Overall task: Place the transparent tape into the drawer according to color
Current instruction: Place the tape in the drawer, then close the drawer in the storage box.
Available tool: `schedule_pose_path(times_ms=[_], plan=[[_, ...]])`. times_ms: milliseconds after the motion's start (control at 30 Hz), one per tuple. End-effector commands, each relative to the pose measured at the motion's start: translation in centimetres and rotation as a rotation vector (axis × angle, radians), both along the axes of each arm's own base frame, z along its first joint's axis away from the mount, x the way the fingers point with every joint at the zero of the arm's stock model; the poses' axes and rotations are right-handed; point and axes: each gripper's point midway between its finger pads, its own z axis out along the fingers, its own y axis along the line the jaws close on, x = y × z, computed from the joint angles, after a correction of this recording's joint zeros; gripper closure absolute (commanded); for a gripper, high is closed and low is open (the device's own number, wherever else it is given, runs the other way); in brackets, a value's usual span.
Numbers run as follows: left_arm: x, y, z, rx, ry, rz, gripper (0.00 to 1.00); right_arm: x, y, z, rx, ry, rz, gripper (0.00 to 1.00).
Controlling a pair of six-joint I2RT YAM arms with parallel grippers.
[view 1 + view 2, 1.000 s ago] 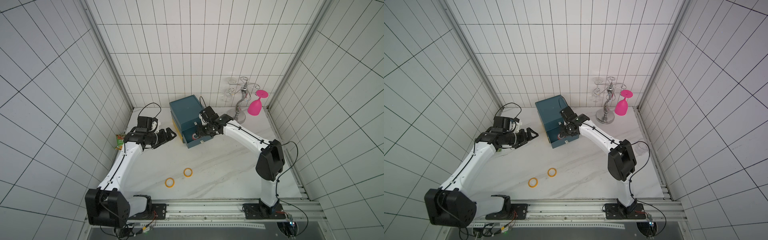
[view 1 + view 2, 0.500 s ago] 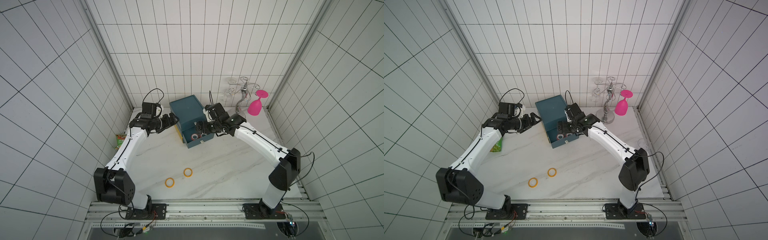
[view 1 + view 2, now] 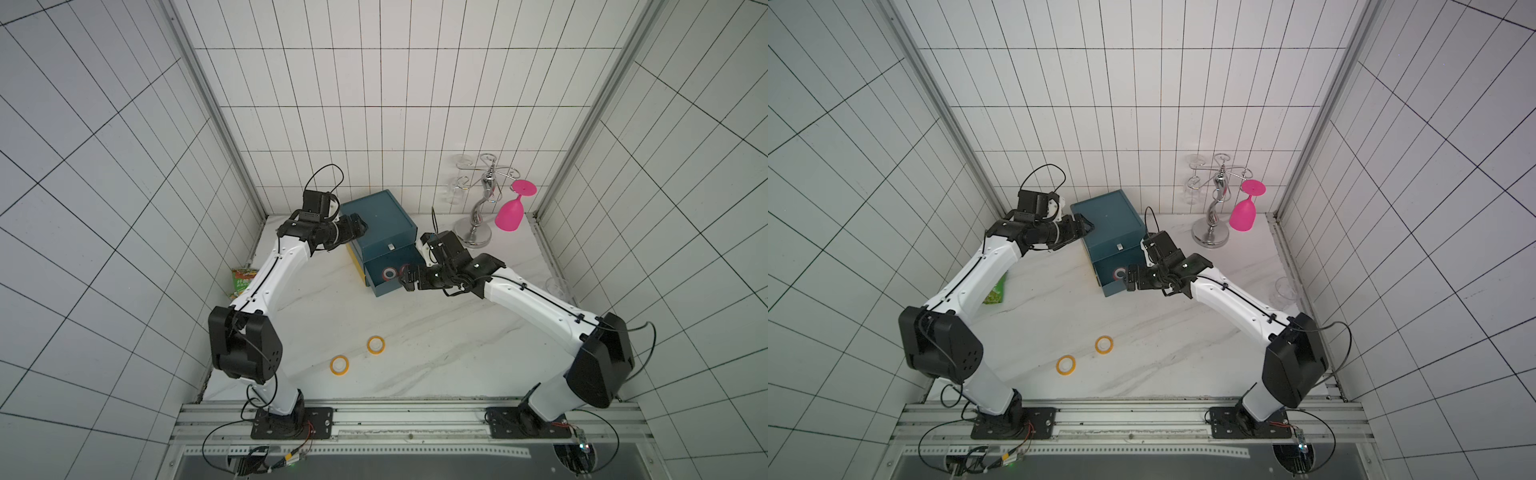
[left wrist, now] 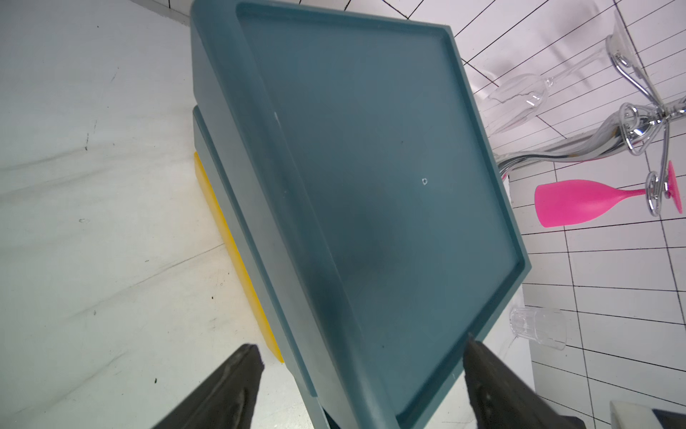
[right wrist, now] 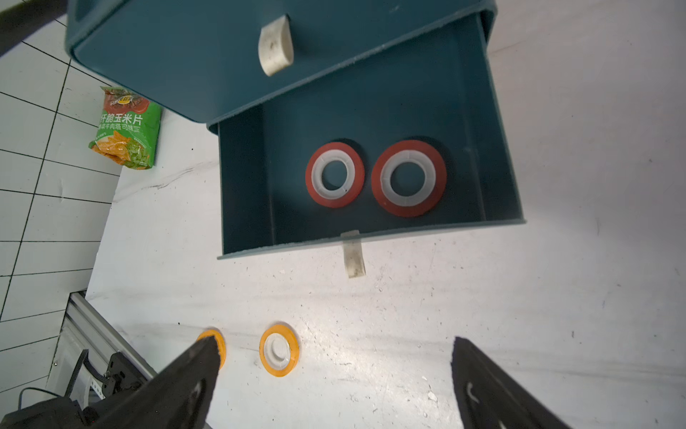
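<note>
Table (image 3: 415, 316): white marble, unchanged over the last second, two loose rolls near its front.
Cabinet (image 3: 380, 218): teal, at the back, same spot as a second ago; upper front shut, lower drawer pulled out.
Left claw (image 4: 360, 345): swung in from over the table's left side; now apart, straddling a top corner of the cabinet, clamped on nothing. Probably there to steady the cabinet.
Right claw (image 5: 334, 340): over the drawer and part-closed a second ago; now drawn back in front of it, wide apart, empty. Read as a drop just made.
Drawer (image 5: 245, 185): open, with two rolls lying flat on its floor.
Bag (image 5: 126, 130): green snack pack by the left wall, untouched.
Red tapes (image 5: 310, 178) (image 5: 376, 178): both in the drawer, side by side, just apart. Red pair judged sorted.
Orange tapes (image 5: 279, 349) (image 5: 219, 345): on the table, well apart from the cabinet, unmoved; likely next, destination drawer unclear.
Purple tapes: not in view; whereabouts impossible to tell.
Writing: large white characters "玉米片" on the bag, with a smaller line beneath and a logo above, both too small to read. None on the cabinet, tapes or drawer tabs.
</note>
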Motion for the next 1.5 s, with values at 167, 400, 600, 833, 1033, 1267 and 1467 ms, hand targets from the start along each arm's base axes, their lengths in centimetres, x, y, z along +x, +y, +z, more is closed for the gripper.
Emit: schedule_pose_path(times_ms=[167,400,600,833,1033,1267,1467], plan=[[1.2,-0.2,-0.9,0.065,0.001,-0.001,0.29,-0.1,0.0,-0.9,0.087,-0.041,-0.008,0.01],[1.2,-0.3,-2.5,0.086,0.039,-0.014,0.36,1.0,0.3,-2.8,0.081,-0.080,-0.023,0.06],[1.1,-0.2,-3.2,0.102,0.056,-0.023,0.42,2.2,1.1,-3.3,0.077,-0.109,-0.019,0.31],[1.1,-0.2,-3.5,0.106,0.060,-0.031,0.42,3.0,1.8,-4.3,0.065,-0.124,-0.006,0.52],[1.0,-0.3,-3.7,0.112,0.067,-0.045,0.42,3.5,2.1,-4.2,0.081,-0.166,-0.005,0.56],[0.7,-0.1,-3.9,0.116,0.076,-0.054,0.42,4.4,2.8,-4.6,0.066,-0.196,0.003,0.58],[0.6,-0.3,-3.9,0.108,0.081,-0.066,0.41,5.6,3.5,-4.4,0.066,-0.233,0.000,0.61]])
